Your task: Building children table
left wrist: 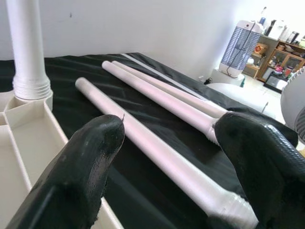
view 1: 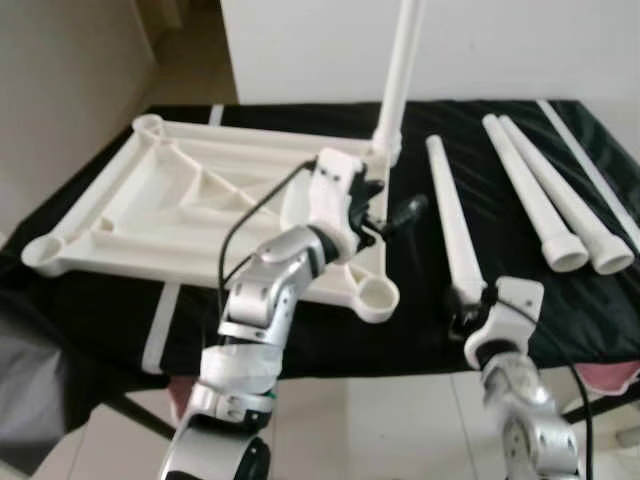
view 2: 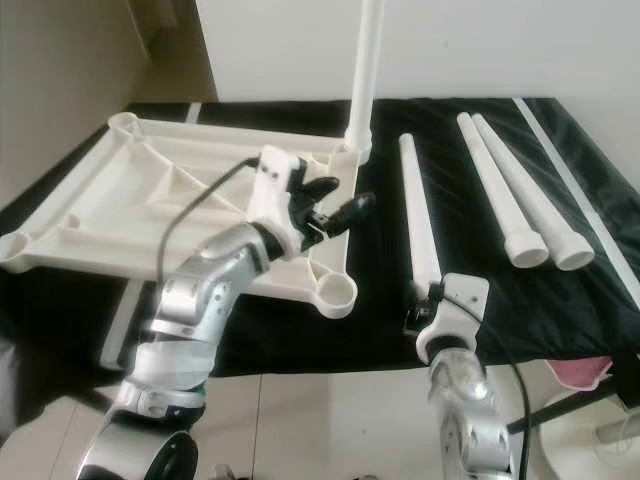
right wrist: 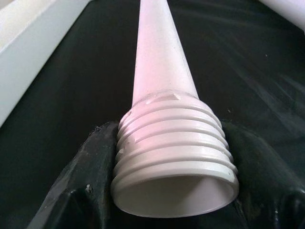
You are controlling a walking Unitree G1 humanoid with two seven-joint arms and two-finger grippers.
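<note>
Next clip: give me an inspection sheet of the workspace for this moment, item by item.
Surface: black cloth covering a table.
Job's things: white tabletop upside down, one leg standing upright in its far right corner socket; near leg and two spare legs lying on the cloth.
Clutter: nothing seen.
End effectors: left end effector open, over the tabletop's right edge; right end effector shut on the near leg's threaded end.
Cables: black cable looping along the left arm; another by the right wrist.
Surroundings: white wall behind; a fan and shelves show in the left wrist view.
</note>
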